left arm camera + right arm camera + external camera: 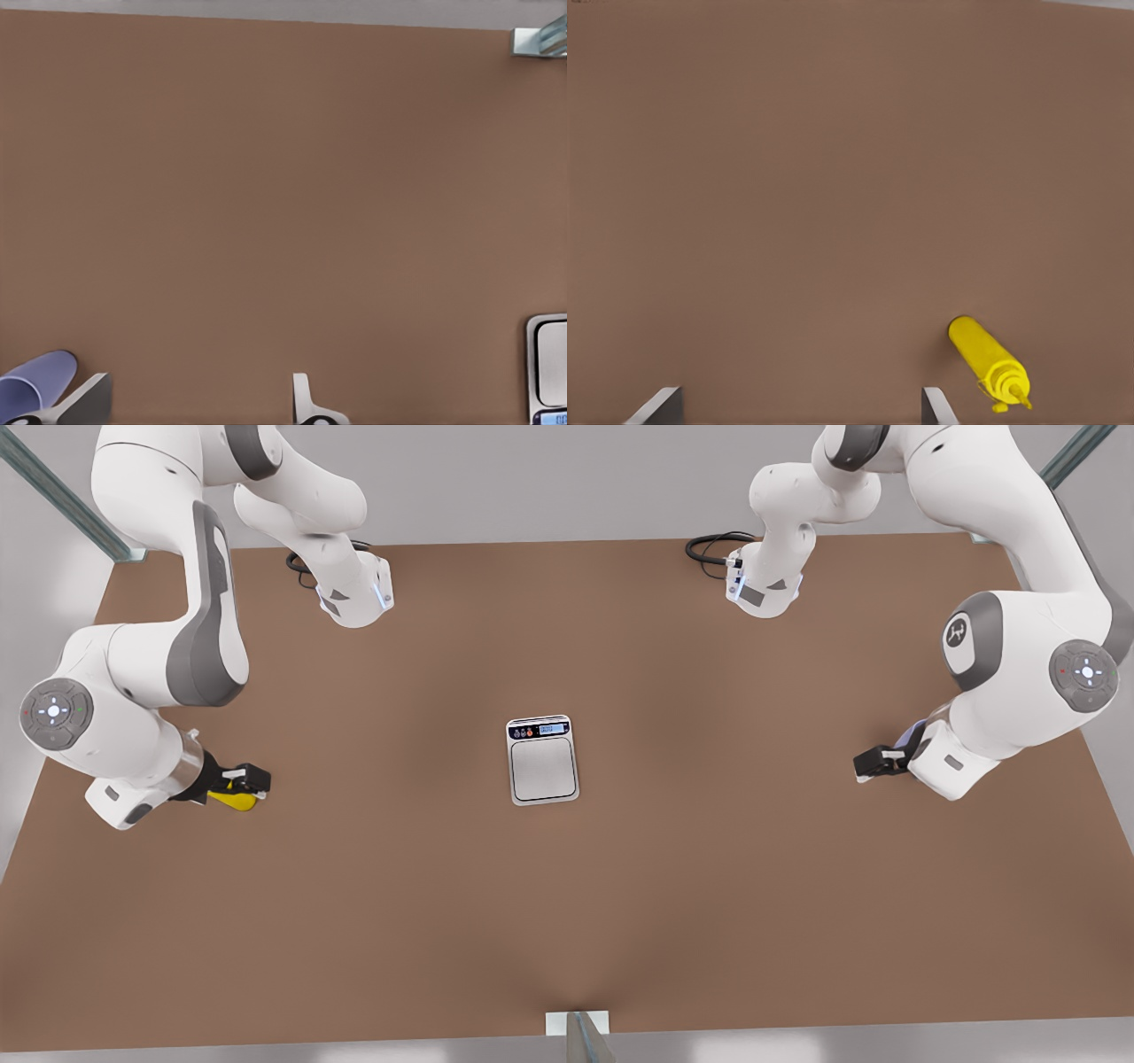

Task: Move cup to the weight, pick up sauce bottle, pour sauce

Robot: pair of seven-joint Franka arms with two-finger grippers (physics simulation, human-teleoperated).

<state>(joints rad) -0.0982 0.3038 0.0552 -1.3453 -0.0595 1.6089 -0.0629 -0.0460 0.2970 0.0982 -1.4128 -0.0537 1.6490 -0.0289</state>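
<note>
1. Nearest the front camera I see bare brown bench point(567, 921); further in, at the centre, the weight point(543, 760) lies flat with nothing on its plate.
2. At the front view's right, the left gripper point(873, 763) hangs low, its fingers point(306, 403) spread apart and holding nothing.
3. From the left wrist view, the cup point(35, 382) stands upright just outside one finger, not between them.
4. At the front view's left, the right gripper point(246, 779) is beside the sauce bottle point(988, 361), fingers point(935, 407) wide and empty.
5. That bottle stands upright, just outside one finger.
6. I judge the cup grasp comes first; the left arm is nearer it.
</note>
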